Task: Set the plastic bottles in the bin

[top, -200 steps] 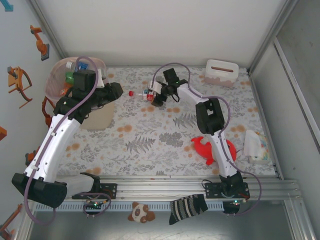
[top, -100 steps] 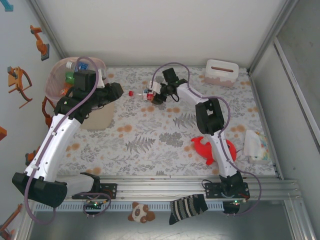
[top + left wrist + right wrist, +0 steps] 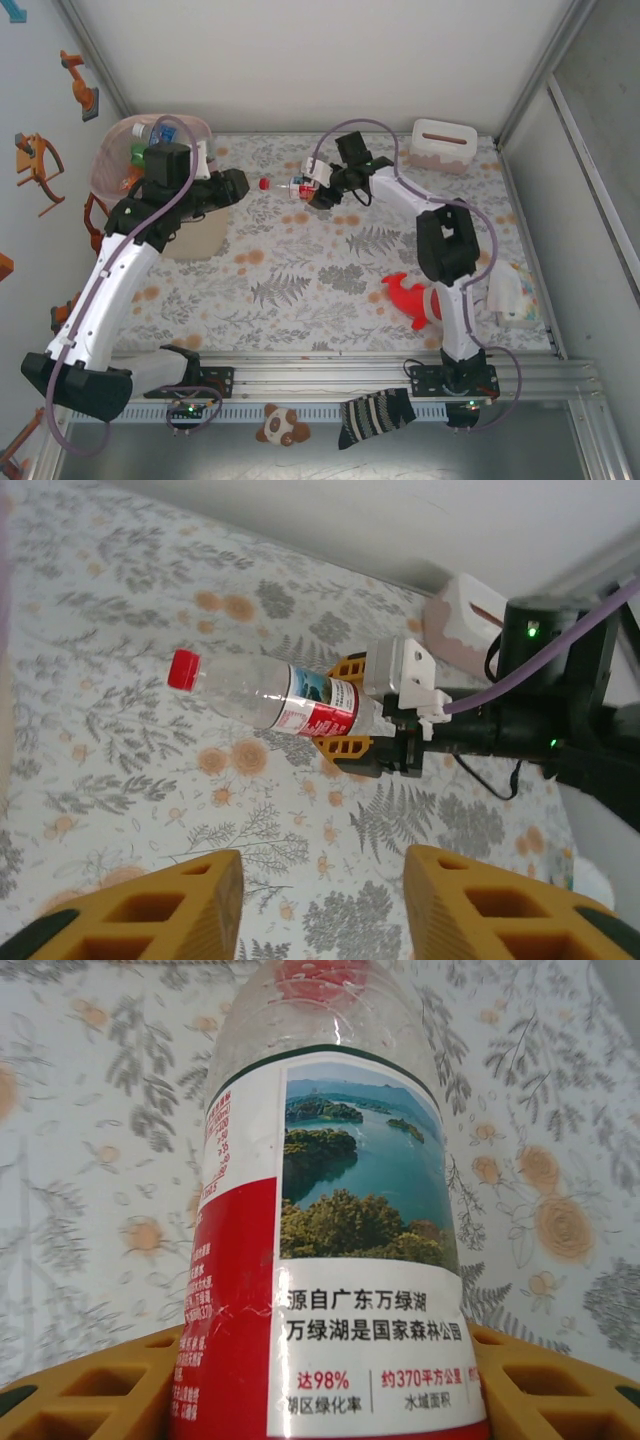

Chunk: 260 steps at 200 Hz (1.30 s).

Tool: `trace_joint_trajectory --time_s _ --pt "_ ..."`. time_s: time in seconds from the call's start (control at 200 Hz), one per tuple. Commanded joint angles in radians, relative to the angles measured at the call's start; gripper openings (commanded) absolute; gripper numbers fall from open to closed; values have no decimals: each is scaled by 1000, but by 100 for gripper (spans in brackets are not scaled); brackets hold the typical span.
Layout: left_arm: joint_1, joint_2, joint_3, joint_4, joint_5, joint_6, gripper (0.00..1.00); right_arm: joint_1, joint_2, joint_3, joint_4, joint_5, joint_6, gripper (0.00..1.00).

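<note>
A clear plastic bottle (image 3: 290,186) with a red cap and a red-and-white label is held lying sideways over the middle back of the table, my right gripper (image 3: 316,190) shut on its base end. Up close, its label (image 3: 330,1260) sits between the two orange fingers (image 3: 85,1390). My left gripper (image 3: 236,186) is open and holds nothing, a little left of the cap. From its wrist the bottle (image 3: 265,695) lies ahead, beyond the open fingertips (image 3: 150,910). The pink bin (image 3: 108,160) stands at the back left with several bottles (image 3: 148,132) inside.
A small white slotted box (image 3: 441,145) stands at the back right. A red shark plush (image 3: 420,298) lies near the right arm's base, a white cloth (image 3: 510,290) at the right edge, a tan mat (image 3: 195,238) under the left arm.
My right gripper has closed on the bottle and its elbow has swung right. The left gripper's jaws have opened a little; that arm has barely moved.
</note>
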Motion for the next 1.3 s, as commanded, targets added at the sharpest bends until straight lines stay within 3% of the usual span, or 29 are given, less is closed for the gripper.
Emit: trace_joint_trajectory --time_s 0.0,0.055,0.26,0.566,0.811,1.087,1.297 --pt "-4 -33 49 2 171 229 52 34 -142 -92 12 45 -59 51" --pt "-3 -27 81 -33 248 323 57 52 -207 -144 -8 82 -93 51" --pt "-5 47 229 -277 383 581 56 155 -431 -275 -92 250 -186 50" --pt "-14 17 303 -506 518 812 56 386 -720 -398 -166 509 -260 48" --pt "-51 -12 319 -638 540 905 62 591 -866 -410 -252 705 -356 47" --pt "-236 5 310 -707 540 943 80 770 -906 -352 -327 841 -411 45" --pt "-341 12 291 -752 542 956 89 865 -936 -307 -361 857 -426 43"
